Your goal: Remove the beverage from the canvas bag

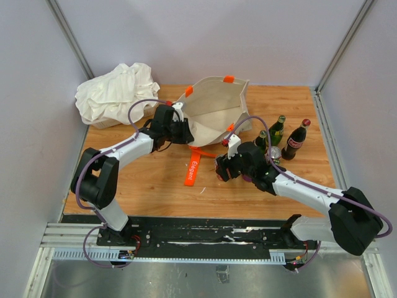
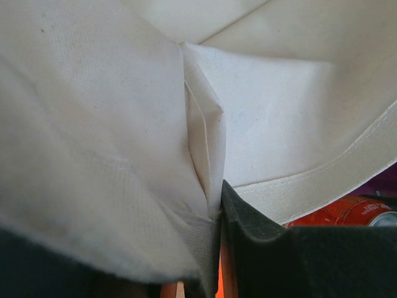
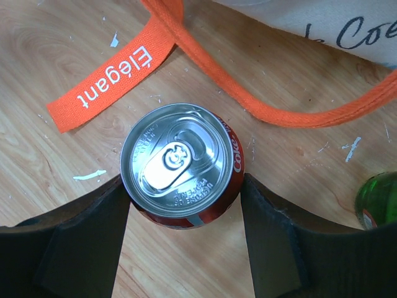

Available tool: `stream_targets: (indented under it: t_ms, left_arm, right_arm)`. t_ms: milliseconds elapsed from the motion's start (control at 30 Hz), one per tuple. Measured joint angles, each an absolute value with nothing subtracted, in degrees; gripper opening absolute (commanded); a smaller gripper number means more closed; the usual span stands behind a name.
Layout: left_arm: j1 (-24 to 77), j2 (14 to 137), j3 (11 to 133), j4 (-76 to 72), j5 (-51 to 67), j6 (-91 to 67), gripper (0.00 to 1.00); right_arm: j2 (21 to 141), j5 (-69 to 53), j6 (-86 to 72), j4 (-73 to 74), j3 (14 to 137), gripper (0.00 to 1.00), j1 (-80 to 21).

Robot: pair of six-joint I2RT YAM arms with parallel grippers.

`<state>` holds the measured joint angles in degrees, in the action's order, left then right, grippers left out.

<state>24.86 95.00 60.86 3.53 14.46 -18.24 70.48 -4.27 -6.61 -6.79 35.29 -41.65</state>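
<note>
Mostly done: cola can [image 3: 182, 162] was outside canvas bag [image 1: 214, 108], above tabletop [image 1: 155, 186], clamped by right gripper [image 3: 184, 186] jaws; left gripper [image 1: 178, 129] jaws pinched bag rim. Remaining: release.

From my remote seat I read this as a robotics lab test cell: plain grey panel walls [image 1: 205, 37] in aluminium framing posts [image 1: 68, 38] box in a wooden worktop [image 1: 155, 186], and my left arm [image 1: 121, 149] and right arm [image 1: 304, 189] stand bolted to a slotted metal rail [image 1: 186, 250] trailing purple cables [image 1: 131, 112].

The left gripper [image 1: 185, 131] and right gripper [image 3: 183, 181] are black. The arm links [image 1: 129, 148] are white, with black joints [image 1: 102, 180]. Purple cables [image 1: 141, 103] trail alongside.
</note>
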Motion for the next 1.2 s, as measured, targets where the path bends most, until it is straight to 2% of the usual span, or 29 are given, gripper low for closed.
stream_targets:
  t_ms: [67,167,233,267,300,467,633,800,833,1033,1200]
  left_arm:
    - [24.9,95.0,60.9,3.5,14.6,-18.2,0.39]
    - [24.9,95.0,60.9,3.5,14.8,-18.2,0.47]
    - [24.9,95.0,60.9,3.5,14.9,-18.1,0.52]
    - [24.9,95.0,60.9,3.5,14.9,-18.1,0.54]
    - [24.9,95.0,60.9,3.6,15.0,-18.1,0.56]
    - [24.9,94.9,60.7,3.6,15.2,-18.1,0.64]
    - [24.9,93.4,60.5,3.9,15.2,-18.1,0.82]
    - [24.9,90.8,60.3,4.9,14.9,-18.0,0.94]
    - [24.9,90.3,60.3,5.1,14.8,-18.0,0.99]
    - [24.9,88.1,60.2,6.4,14.1,-18.0,1.00]
    - [24.9,84.5,59.9,7.9,13.1,-18.0,1.00]
  right_arm:
    - [70.7,-3.3,-6.9,-7.9,34.9,0.23,-41.6]
    - [70.8,-2.4,-7.6,-9.1,34.4,0.59,-41.6]
    - [70.8,-2.0,-7.8,-9.6,34.1,0.71,-41.6]
    - [70.7,-1.8,-7.9,-9.6,34.0,0.92,-41.6]
    - [70.5,-1.6,-8.1,-9.5,34.0,1.00,-41.6]
    - [68.0,-0.2,-8.1,-8.2,33.9,0.99,-41.8]
    - [65.5,0.5,-7.2,-4.6,34.9,0.99,-42.0]
    - [64.8,0.7,-5.2,-1.2,39.5,0.99,-43.7]
    - [64.8,0.8,-4.6,-0.6,40.9,0.99,-44.4]
    - [64.5,2.5,-2.7,1.8,47.2,0.99,-46.7]
    - [61.7,8.8,-1.3,4.2,51.4,0.98,-46.9]
